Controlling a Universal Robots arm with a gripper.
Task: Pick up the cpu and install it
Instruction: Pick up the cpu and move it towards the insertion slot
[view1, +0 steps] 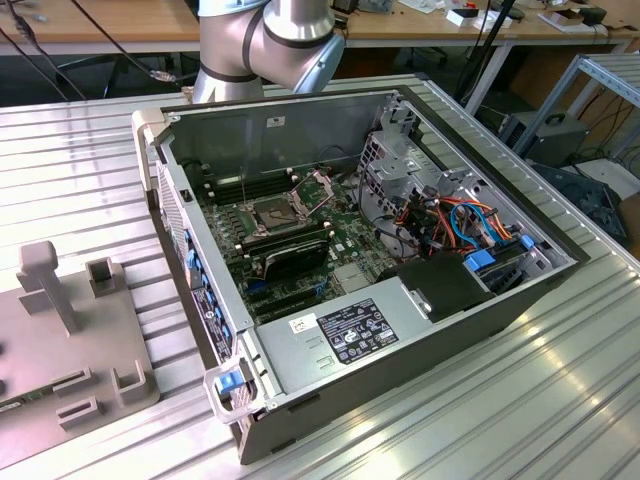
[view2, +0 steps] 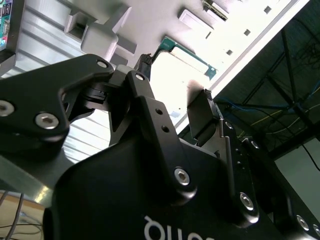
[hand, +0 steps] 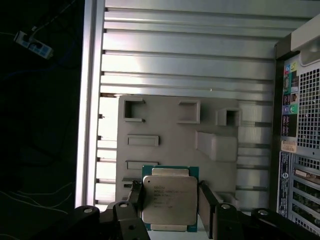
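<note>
No legible print on cpu (hand: 169, 200) or power-supply label (view1: 357, 331)

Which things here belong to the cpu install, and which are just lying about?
Belong to the job:
cpu, held above the grey fixture plate
claw holding it
open socket inside the computer case

Just lying about:
power supply
orange and blue cables
upright grey post on the fixture plate
</note>
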